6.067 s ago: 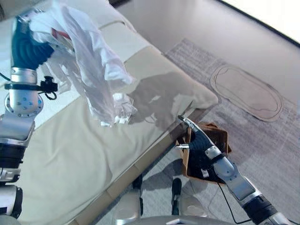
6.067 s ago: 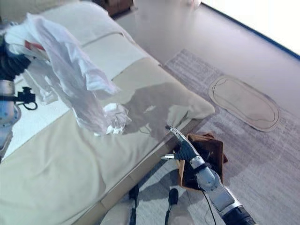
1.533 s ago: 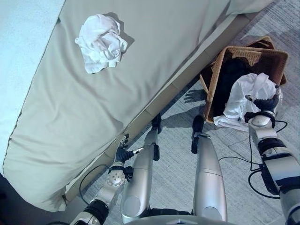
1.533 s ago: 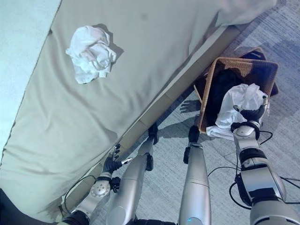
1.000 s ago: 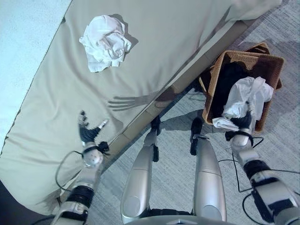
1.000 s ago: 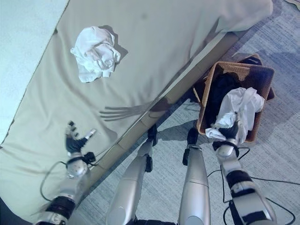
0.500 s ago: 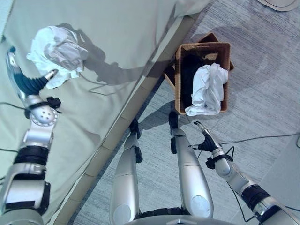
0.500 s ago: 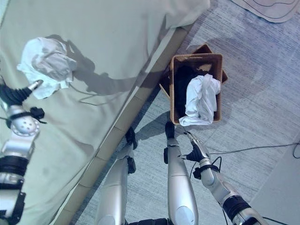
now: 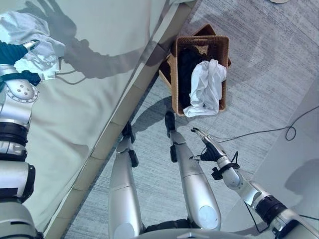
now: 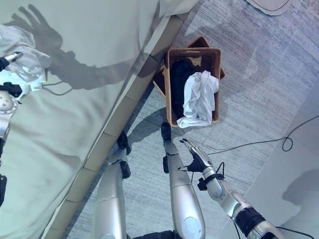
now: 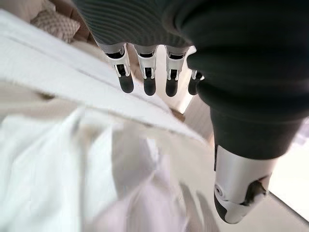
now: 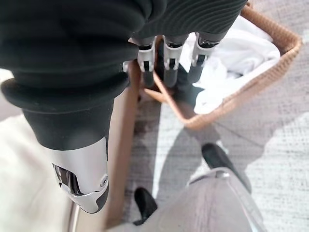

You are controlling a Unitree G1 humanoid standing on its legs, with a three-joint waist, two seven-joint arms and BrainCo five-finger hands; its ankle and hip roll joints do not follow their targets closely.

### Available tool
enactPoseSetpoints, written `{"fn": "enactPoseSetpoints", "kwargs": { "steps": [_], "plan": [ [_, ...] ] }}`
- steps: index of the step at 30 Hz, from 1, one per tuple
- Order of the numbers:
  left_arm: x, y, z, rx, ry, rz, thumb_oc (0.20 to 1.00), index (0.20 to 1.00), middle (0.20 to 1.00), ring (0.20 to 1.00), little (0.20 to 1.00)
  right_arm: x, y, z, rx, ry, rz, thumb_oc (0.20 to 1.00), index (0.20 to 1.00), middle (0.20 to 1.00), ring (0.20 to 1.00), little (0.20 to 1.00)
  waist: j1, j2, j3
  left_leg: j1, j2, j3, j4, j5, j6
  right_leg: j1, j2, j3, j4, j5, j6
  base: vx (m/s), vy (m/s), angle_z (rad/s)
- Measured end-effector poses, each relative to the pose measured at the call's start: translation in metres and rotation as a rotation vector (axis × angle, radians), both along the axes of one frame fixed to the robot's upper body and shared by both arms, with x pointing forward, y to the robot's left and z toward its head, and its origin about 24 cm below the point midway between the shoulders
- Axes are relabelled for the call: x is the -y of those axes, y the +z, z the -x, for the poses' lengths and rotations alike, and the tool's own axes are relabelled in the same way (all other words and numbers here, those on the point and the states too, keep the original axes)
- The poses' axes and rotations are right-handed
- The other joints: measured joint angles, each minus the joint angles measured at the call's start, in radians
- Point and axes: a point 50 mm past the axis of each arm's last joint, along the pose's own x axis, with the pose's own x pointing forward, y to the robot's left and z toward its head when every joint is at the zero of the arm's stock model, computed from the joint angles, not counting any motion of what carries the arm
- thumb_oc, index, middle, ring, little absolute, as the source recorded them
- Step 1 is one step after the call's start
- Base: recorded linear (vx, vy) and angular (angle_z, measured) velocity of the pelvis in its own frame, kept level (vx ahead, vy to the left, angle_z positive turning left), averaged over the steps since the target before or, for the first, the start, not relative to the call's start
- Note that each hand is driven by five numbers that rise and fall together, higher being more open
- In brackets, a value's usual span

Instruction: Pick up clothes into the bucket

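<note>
Head view, looking down. A woven basket stands on the grey carpet at about 1 o'clock, just beside the edge of the bed. Inside it lie a dark garment on the side nearer the bed and a white garment on the other side, one corner draped over the near rim.

A second piece of white clothing lies crumpled on the bed's pale cover at about 10 o'clock. The left hand is at this heap — its fingers are straight and spread, with the thumb apart, grasping nothing. In the left wrist view the white cloth shows close beneath the palm; whether the fingertips touch it cannot be told.

The right hand hangs over the carpet at about 5 o'clock, well apart from the basket and nearer the viewer than it. Its fingers are extended and relaxed, released and empty — the right wrist view shows the basket and its white garment past them. A thin black cord runs across the carpet to the right.
</note>
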Motion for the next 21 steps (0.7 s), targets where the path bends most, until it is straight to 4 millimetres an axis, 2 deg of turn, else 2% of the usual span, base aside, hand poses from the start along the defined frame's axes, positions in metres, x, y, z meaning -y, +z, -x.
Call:
{"fn": "enactPoseSetpoints", "kwargs": {
  "steps": [1,4,9,14,15,16,17,21],
  "plan": [
    [0.000,0.004,-0.002,-0.001,0.003,0.004,1.000,1.000,1.000,1.000,1.000,-0.005,0.003,0.000,0.009,0.010,-0.034,1.000,1.000,1.000,1.000,1.000,0.000,-0.022,0.002,-0.022,0.005,-0.004,0.024,-0.005,-0.002,-0.007,0.003,-0.006,0.000,0.001,-0.002,0.00,0.000,0.00],
    [0.001,0.010,-0.002,0.027,-0.019,0.043,1.000,1.000,1.000,1.000,1.000,-0.015,0.007,0.000,0.017,0.021,-0.104,1.000,1.000,1.000,1.000,1.000,0.001,-0.060,0.000,-0.044,0.009,-0.010,0.053,-0.023,0.001,-0.011,0.005,-0.011,-0.001,0.002,-0.001,0.01,-0.018,0.02],
    [0.002,0.029,-0.004,0.096,-0.081,0.122,1.000,1.000,1.000,1.000,1.000,-0.020,0.013,0.001,0.019,0.023,-0.188,1.000,1.000,1.000,1.000,1.000,-0.002,-0.073,-0.002,-0.109,0.006,-0.048,0.099,-0.032,-0.001,-0.027,0.006,-0.037,-0.018,0.013,0.005,0.01,-0.026,0.08],
    [0.002,0.037,-0.007,0.075,-0.088,0.119,1.000,1.000,1.000,1.000,1.000,-0.024,0.012,0.001,0.011,0.023,-0.230,1.000,1.000,1.000,1.000,1.000,-0.001,-0.080,-0.006,-0.142,0.005,-0.063,0.117,-0.034,-0.002,-0.039,0.006,-0.052,-0.028,0.020,0.011,0.00,-0.007,0.02],
    [0.001,0.042,-0.008,0.069,-0.083,0.120,0.746,0.746,0.746,0.746,0.746,-0.027,0.012,0.002,0.009,0.025,-0.243,1.000,1.000,1.000,1.000,1.000,-0.002,-0.080,-0.006,-0.153,0.005,-0.071,0.129,-0.035,-0.002,-0.040,0.007,-0.057,-0.030,0.023,0.011,0.00,0.000,0.00],
    [0.001,0.043,-0.008,0.067,-0.083,0.122,0.322,0.322,0.322,0.322,0.322,-0.028,0.012,0.002,0.006,0.028,-0.243,1.000,1.000,1.000,1.000,1.000,-0.003,-0.080,-0.006,-0.155,0.005,-0.074,0.132,-0.037,0.000,-0.041,0.008,-0.059,-0.030,0.024,0.012,0.00,0.000,0.00],
    [0.001,0.045,-0.008,0.067,-0.082,0.123,0.200,0.200,0.200,0.200,0.200,-0.030,0.010,0.003,-0.004,0.039,-0.242,1.000,1.000,1.000,1.000,1.000,-0.003,-0.081,-0.006,-0.159,0.003,-0.078,0.137,-0.038,-0.001,-0.040,0.008,-0.061,-0.030,0.025,0.013,0.00,0.000,0.00],
    [-0.002,0.052,-0.004,0.081,-0.070,0.122,0.200,0.200,0.200,0.200,0.200,-0.033,0.008,0.005,-0.022,0.057,-0.239,1.000,1.000,1.000,1.000,1.000,-0.002,-0.082,-0.007,-0.164,0.000,-0.081,0.142,-0.042,0.003,-0.039,0.005,-0.062,-0.032,0.028,0.018,0.00,0.000,0.00]
  ]
}}
